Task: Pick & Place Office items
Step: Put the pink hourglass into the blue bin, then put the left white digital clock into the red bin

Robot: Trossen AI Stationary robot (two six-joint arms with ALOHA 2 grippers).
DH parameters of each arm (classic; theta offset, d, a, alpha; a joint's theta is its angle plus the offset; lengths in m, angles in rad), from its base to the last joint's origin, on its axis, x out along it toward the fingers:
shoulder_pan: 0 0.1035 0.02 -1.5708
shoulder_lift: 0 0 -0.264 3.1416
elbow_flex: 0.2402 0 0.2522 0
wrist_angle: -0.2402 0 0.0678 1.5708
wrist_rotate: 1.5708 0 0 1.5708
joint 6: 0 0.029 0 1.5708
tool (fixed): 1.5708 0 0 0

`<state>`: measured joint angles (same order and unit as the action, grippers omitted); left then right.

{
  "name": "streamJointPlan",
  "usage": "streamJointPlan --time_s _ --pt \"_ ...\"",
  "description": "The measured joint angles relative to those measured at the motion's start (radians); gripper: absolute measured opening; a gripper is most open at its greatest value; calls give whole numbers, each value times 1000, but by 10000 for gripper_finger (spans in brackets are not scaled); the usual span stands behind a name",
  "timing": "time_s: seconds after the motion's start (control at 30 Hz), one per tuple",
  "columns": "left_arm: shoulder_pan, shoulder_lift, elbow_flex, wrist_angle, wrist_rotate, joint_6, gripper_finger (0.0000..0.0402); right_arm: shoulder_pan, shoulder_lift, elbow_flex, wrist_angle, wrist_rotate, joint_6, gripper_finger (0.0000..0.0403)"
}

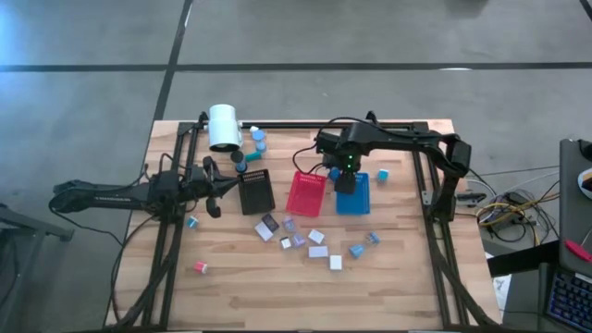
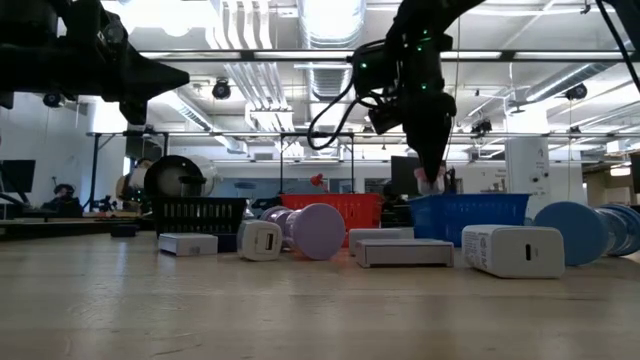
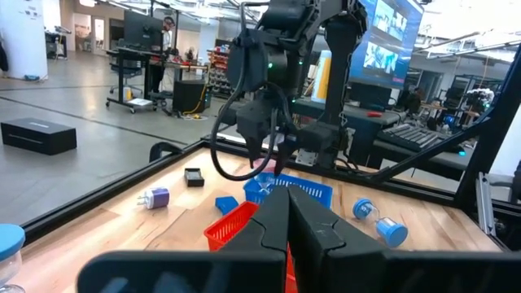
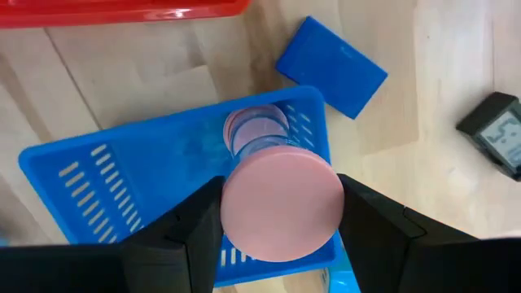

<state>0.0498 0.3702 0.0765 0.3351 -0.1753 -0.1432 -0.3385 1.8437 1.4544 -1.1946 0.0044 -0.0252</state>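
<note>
My right gripper [image 4: 281, 224] points down over the blue tray [image 1: 352, 196], shut on a pink round cap item [image 4: 281, 202], a spool with a pink disc at each end. In the low view its fingers [image 2: 432, 170] end just above the tray's rim [image 2: 470, 205]. Office items lie loose on the table in front of the trays: white blocks [image 1: 318, 238], a lavender piece [image 1: 289, 225], blue caps [image 1: 259, 139] and a pink piece [image 1: 201, 267]. My left gripper [image 1: 215, 196] waits shut at the table's left, level and touching nothing. My right gripper pinches the pink item's upper disc [image 4: 281, 202] by its rim between the two fingers [image 4: 195, 224], coming from above and pointing down. The item hangs upright below the fingers, its lower disc [image 4: 256, 126] over the blue tray's floor; whether it touches the floor I cannot tell.
A red tray [image 1: 307, 192] and a black tray [image 1: 256, 191] lie left of the blue one. A big white cylinder [image 1: 224, 127] lies at the far left. A blue block [image 4: 331, 67] and a small black device [image 4: 496, 134] lie beside the blue tray.
</note>
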Motion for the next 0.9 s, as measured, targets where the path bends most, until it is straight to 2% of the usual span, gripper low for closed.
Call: streamJointPlan --time_s 0.4,0.7,0.9 --pt "0 0 0 0 0 0 5 5 12 -7 24 1 45 196" --pt "0 0 0 0 -1 -4 5 19 17 -19 30 -4 58 272" --pt "0 0 0 0 -1 -6 5 20 10 -22 15 -4 52 303"
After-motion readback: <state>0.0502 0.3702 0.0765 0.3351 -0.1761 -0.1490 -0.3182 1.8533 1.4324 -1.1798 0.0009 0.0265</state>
